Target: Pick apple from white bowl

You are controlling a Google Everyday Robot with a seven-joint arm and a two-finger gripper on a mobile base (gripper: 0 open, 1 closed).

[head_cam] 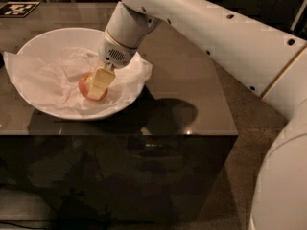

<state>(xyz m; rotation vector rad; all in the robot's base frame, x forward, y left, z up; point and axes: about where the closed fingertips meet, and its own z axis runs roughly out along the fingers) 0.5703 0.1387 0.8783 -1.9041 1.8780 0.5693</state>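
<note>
The white bowl (53,37) sits on the left part of a dark table, lined with crumpled white paper (43,78). The small red-orange apple (85,86) lies on the paper in the bowl's right half. My gripper (97,86) reaches down into the bowl from the upper right and sits right at the apple, covering most of its right side. Only the apple's left side and a strip of its lower right edge show past the gripper. The white arm (201,28) runs from the right across the table.
The dark table's front edge (120,135) runs just below the bowl, and its right edge (225,95) drops to a carpeted floor. A black-and-white marker tag (17,8) lies at the table's far left corner. The paper hangs over the bowl's right rim.
</note>
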